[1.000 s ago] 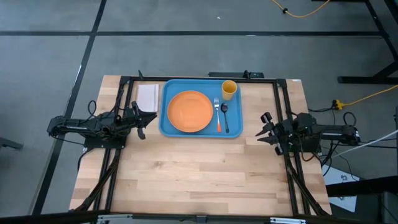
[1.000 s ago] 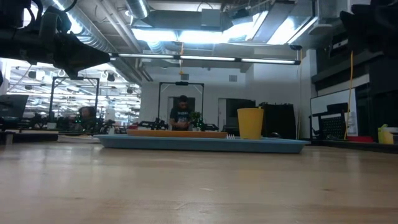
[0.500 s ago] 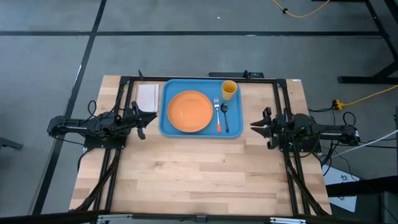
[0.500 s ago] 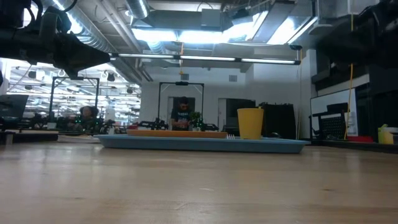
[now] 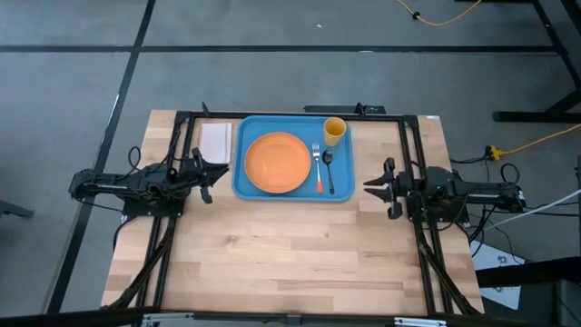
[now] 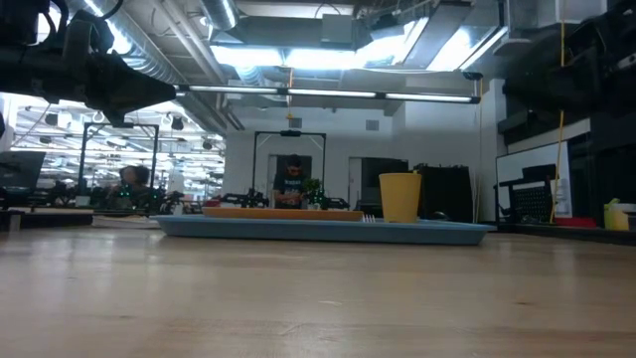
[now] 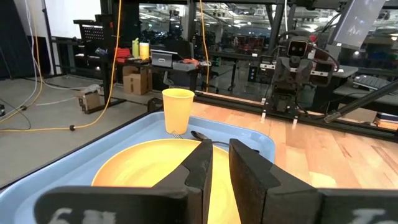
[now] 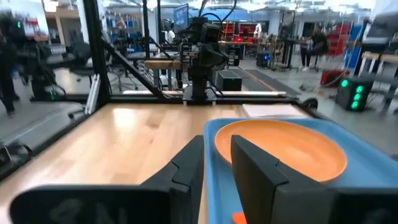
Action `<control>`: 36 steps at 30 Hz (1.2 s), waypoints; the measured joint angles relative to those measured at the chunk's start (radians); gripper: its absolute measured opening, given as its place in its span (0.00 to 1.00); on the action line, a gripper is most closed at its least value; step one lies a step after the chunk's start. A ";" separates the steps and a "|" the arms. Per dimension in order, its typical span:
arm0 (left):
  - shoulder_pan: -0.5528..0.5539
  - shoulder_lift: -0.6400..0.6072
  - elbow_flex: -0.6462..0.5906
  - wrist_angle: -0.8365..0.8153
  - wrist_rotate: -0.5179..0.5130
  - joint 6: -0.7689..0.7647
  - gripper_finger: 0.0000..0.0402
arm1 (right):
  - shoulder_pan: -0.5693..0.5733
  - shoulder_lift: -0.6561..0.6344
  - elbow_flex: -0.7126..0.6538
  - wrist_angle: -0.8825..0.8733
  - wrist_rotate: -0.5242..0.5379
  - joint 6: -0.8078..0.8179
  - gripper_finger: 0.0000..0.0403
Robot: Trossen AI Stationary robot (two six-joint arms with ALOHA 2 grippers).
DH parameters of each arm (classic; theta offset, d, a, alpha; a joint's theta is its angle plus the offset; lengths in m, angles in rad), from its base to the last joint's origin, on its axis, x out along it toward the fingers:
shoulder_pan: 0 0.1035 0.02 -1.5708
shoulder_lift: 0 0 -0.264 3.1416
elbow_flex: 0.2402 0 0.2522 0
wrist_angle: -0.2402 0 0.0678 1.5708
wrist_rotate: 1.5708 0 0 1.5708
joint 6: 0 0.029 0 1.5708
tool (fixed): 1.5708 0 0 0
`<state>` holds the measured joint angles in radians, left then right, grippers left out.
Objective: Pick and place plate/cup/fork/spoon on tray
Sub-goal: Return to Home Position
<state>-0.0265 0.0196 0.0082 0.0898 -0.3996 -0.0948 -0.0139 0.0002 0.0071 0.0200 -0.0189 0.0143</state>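
The blue tray [image 5: 250, 186] lies at the table's far middle. On it the orange plate [image 5: 277, 163] lies flat, the yellow cup [image 5: 334, 131] stands upright at the far right corner, and the fork [image 5: 319, 169] and dark spoon [image 5: 329, 169] lie side by side to the right of the plate. My left gripper [image 5: 221, 170] is shut and empty, level, just left of the tray; its wrist view [image 7: 219, 146] looks across the plate [image 7: 143, 168] to the cup [image 7: 177, 110]. My right gripper [image 5: 369, 184] is shut and empty, just right of the tray [image 8: 360, 134].
A white pad [image 5: 216, 142] lies left of the tray, near my left gripper. Dark frame rails [image 5: 413, 154] run along the table's left, right and far sides. Bare wood [image 5: 290, 254] fills the near half. A person [image 6: 291, 184] stands in the room beyond.
My right gripper has moved toward the table's left, closer to the tray's right edge, and has turned to point level at it. The left arm and the tableware have kept still.
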 joint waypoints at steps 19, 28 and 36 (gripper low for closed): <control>0.000 0.000 0.000 0.000 0.000 0.000 0.12 | 0.000 0.000 0.000 0.003 0.000 -0.047 0.21; 0.000 0.016 0.000 -0.026 0.012 0.000 0.12 | 0.000 0.004 0.000 0.005 0.000 -0.047 0.21; 0.000 0.034 0.000 -0.027 0.020 0.000 0.12 | 0.000 0.005 0.000 0.005 0.000 -0.045 0.21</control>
<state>-0.0265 0.0541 0.0086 0.0631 -0.3793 -0.0944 -0.0139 0.0048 0.0071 0.0250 -0.0189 -0.0307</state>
